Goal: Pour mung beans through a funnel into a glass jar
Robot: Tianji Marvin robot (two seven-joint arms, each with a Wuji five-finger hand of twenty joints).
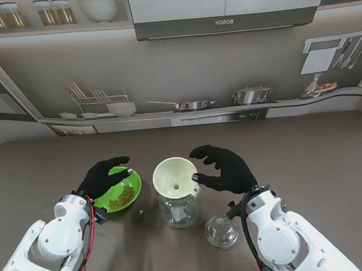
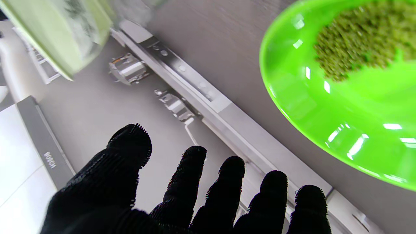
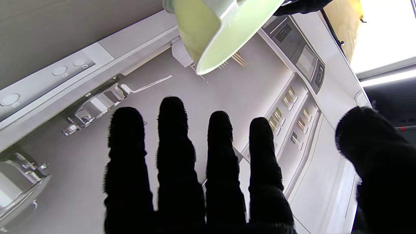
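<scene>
Both white arms rise from the bottom corners of the stand's view, and each ends in a black-gloved robot hand with fingers spread and nothing held. At centre left, the left robot hand (image 1: 103,178) hovers at the far-left rim of the bowl (image 1: 124,181); its fingertips (image 2: 195,156) reach over that rim, but whether they touch it cannot be told. The left wrist view shows all five fingers apart and the bowl off to one side, not between them.

Right of centre, the right robot hand (image 1: 226,168) is also open, its thumb tip just beside the funnel (image 1: 175,176), possibly touching the rim. In the right wrist view its fingers (image 3: 172,136) stand straight and separate with the funnel's edge beyond them.

Mung beans (image 1: 122,198) lie heaped in the near part of the bowl. The funnel already sits in the mouth of the jar (image 1: 179,209) at the middle of the frame, and a glass lid (image 1: 221,231) rests on the surface (image 1: 309,156) at lower centre-right.

Pouring appears not yet begun. The step in hand looks like taking hold: the left hand needs to close on the bowl's rim and the right to steady the funnel, before the bowl is lifted and tipped over it.
</scene>
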